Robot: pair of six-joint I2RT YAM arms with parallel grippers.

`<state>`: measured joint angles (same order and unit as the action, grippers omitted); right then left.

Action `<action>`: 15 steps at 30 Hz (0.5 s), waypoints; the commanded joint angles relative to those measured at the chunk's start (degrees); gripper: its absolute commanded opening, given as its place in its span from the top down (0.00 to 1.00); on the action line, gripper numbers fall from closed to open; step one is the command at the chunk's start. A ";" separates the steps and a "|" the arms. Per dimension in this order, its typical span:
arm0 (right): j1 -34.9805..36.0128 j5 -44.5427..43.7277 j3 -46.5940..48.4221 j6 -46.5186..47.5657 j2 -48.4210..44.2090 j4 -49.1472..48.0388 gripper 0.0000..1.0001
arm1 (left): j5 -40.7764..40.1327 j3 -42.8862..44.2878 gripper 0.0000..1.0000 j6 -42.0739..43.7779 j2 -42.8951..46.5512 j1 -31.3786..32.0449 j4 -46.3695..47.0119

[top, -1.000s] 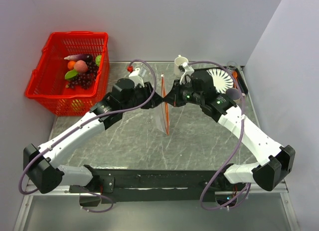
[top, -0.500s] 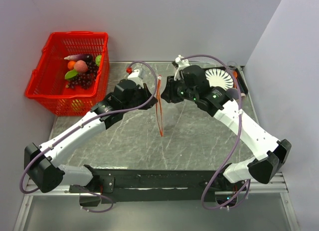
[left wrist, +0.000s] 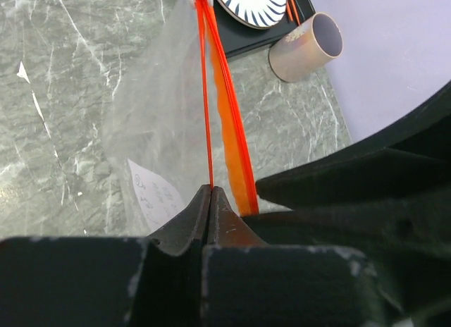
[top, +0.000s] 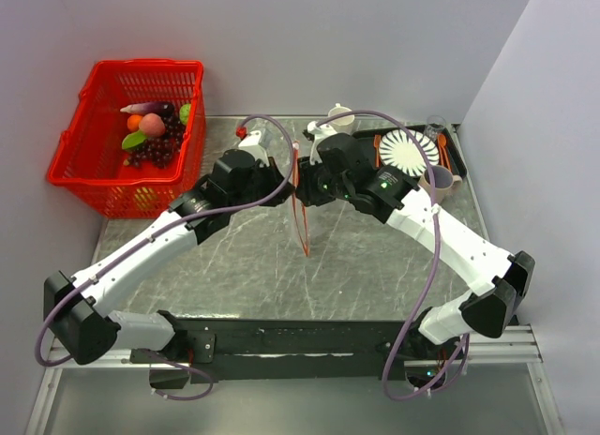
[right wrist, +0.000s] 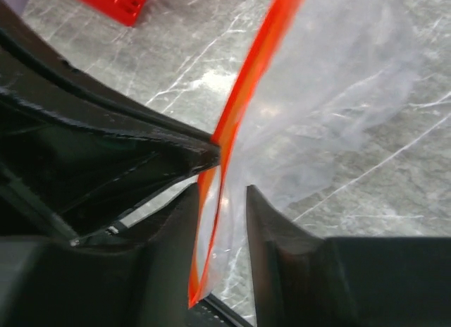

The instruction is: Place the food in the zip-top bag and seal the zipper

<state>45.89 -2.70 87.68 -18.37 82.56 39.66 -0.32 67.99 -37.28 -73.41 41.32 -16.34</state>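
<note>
The clear zip-top bag (top: 302, 210) hangs above the table's middle, its red-orange zipper (top: 300, 201) running down its edge. My left gripper (top: 288, 179) is shut on the zipper; in the left wrist view its pinched tips (left wrist: 210, 191) hold one thin red strip (left wrist: 205, 94) and the clear bag (left wrist: 151, 122) hangs beyond. My right gripper (top: 307, 184) is open, its jaws either side of the bag's mouth (right wrist: 220, 191), with the zipper (right wrist: 257, 66) and bag (right wrist: 338, 80) between and ahead. The food (top: 150, 130) lies in the red basket (top: 131, 67).
A black tray (top: 452, 146) at the back right holds a striped plate (top: 408, 152) and orange cutlery (top: 378, 149). A greyish cup (top: 436, 180) and a white cup (top: 339, 116) stand near it. The cup also shows in the left wrist view (left wrist: 306, 38).
My right arm has shifted slightly left and its open gripper now straddles the bag's mouth beside the left gripper. The bag shifted slightly left, still held by the left gripper.
</note>
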 commanded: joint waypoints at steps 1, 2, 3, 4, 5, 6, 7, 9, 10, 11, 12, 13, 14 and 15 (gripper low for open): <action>0.43 -3.54 -1.98 -0.17 -0.39 -1.42 0.65 | -0.74 2.24 0.99 0.10 2.83 -0.10 0.43; 0.52 -3.54 -2.33 -0.17 -0.39 -1.69 0.66 | -0.91 2.15 0.99 0.01 2.92 -0.10 0.34; 0.52 -3.54 -2.60 -0.17 -0.04 -1.78 0.66 | -1.00 2.06 0.99 0.01 3.18 -0.10 0.25; 0.52 -3.71 -2.86 -0.26 0.14 -1.78 0.66 | -1.09 2.06 0.99 -0.08 3.27 -0.10 0.25; 0.60 -3.89 -2.78 -0.18 0.40 -1.60 0.66 | -1.18 2.15 0.99 -0.25 3.36 -0.19 0.25; 0.69 -4.15 -2.78 -0.17 1.01 -1.34 0.67 | -1.18 2.15 0.99 -0.43 3.36 -0.19 0.17; 0.61 -4.50 -2.34 0.00 1.37 -0.99 0.68 | -1.26 2.32 0.99 -0.43 3.27 -0.19 -0.18; 0.69 -7.31 -1.29 -0.09 2.16 1.20 0.79 | -1.53 2.85 0.99 -0.43 3.09 -0.19 -0.80; 0.69 -9.15 0.20 -0.17 2.34 2.17 0.84 | -1.96 3.03 0.99 -0.34 2.92 -0.36 -1.93; 0.61 -12.65 0.82 -0.17 2.42 4.00 0.88 | -2.49 3.55 0.99 -0.17 2.74 -0.28 -2.55; 0.69 -15.03 1.61 -0.26 2.43 4.98 0.97 | -3.63 3.56 0.99 -0.16 2.74 -0.54 -3.17; 0.69 -16.97 3.18 -0.26 2.60 6.12 0.99 | -3.99 3.56 0.99 -0.16 2.66 -0.71 -3.52; 0.69 -19.16 4.16 -0.44 2.86 8.74 1.00 | -4.25 3.30 0.99 -0.25 2.65 -0.98 -4.31; 0.61 -25.10 6.25 -0.87 3.91 10.33 1.00 | -3.91 2.95 0.99 -0.43 2.74 -1.67 -4.14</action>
<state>46.26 -12.91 86.78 -18.55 85.62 43.83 -2.09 68.66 -37.32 -71.94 41.06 -19.33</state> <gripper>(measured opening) 0.020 0.013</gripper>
